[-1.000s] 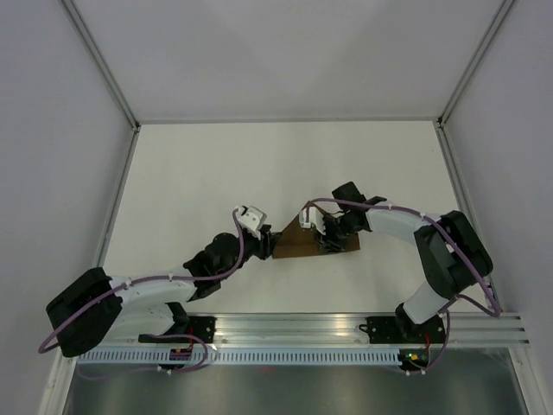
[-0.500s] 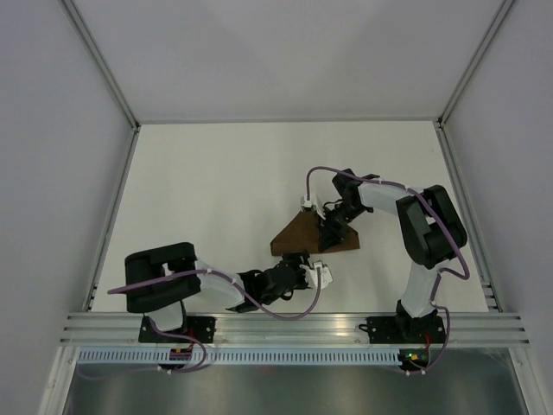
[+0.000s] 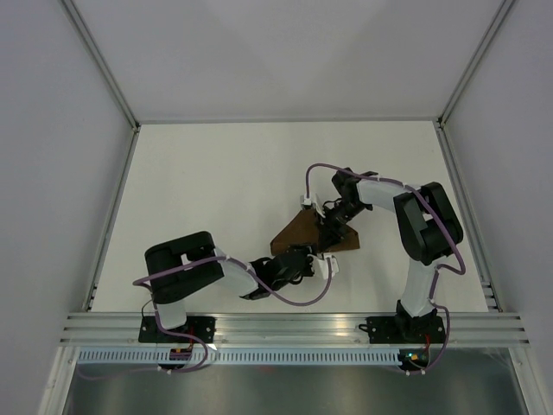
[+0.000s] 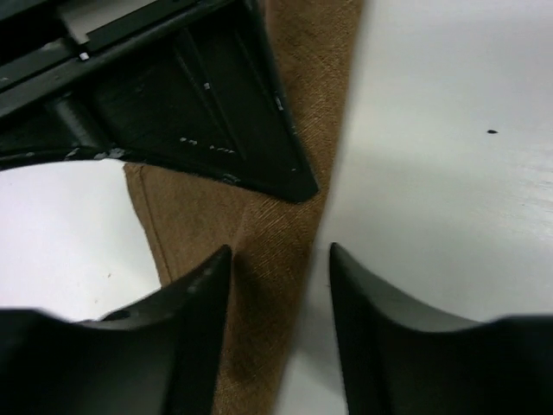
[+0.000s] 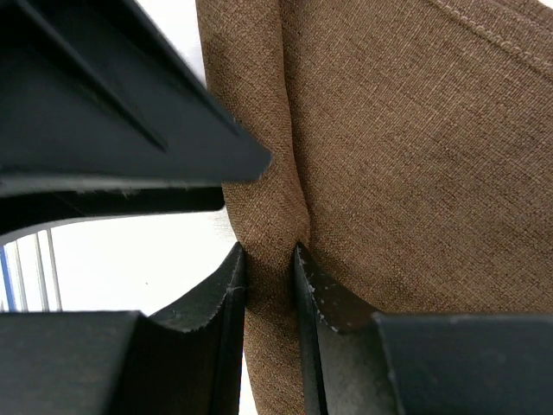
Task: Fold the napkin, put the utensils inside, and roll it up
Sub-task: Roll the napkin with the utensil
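Observation:
The napkin lies as a brown folded triangle in the middle of the white table. My right gripper is on its right part. In the right wrist view that gripper is shut on a rolled ridge of the napkin. My left gripper is at the cloth's near edge. In the left wrist view it stands open astride a narrow rolled strip of the napkin. One of its fingers is over the cloth, the other over bare table. The utensils are hidden.
An aluminium rail runs along the near edge of the table, with both arm bases on it. White walls close in the table on the left, back and right. The two grippers sit close together, the right one's black body just ahead of the left fingers.
My left arm has swung from the napkin's left corner round to its near edge, and its jaws have opened wider. The right arm has drawn its elbow in and kept its grip.

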### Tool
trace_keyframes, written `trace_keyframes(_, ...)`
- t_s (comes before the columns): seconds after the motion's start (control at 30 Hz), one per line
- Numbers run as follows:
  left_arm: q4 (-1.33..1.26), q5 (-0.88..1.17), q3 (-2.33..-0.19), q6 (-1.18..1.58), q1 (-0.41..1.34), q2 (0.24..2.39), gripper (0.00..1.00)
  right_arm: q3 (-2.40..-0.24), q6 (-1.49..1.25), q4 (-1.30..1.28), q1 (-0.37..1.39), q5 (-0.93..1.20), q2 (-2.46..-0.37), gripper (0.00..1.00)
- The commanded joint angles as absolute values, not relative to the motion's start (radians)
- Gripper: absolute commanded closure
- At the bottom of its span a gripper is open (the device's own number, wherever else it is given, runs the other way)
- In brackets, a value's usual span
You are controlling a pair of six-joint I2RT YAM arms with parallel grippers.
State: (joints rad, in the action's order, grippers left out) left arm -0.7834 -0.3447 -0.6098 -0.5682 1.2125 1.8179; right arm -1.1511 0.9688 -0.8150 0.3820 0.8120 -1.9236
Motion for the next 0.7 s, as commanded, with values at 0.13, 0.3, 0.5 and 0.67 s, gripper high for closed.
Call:
trace_keyframes(0.13, -0.586, -0.175, -0.672, -0.519, 1.189, 1.821, 0.72, -1.092, 1.031, -0.850, 0.385, 0.634, -2.040, 0.95)
trace_keyframes(0.3, -0.471, -0.117, -0.704, -0.457, 1.172, 1.824, 0.87, -1.091, 1.029, -0.845, 0.385, 0.640, -2.040, 0.94)
trace_keyframes(0.5, -0.322, 0.035, -0.765, -0.371, 1.123, 1.815, 0.98, -1.065, 0.997, -0.816, 0.385, 0.640, -1.971, 0.61)
trace_keyframes(0.67, -0.275, 0.158, -0.772, -0.325, 1.091, 1.805, 0.98, -1.061, 0.942, -0.808, 0.380, 0.669, -1.879, 0.41)
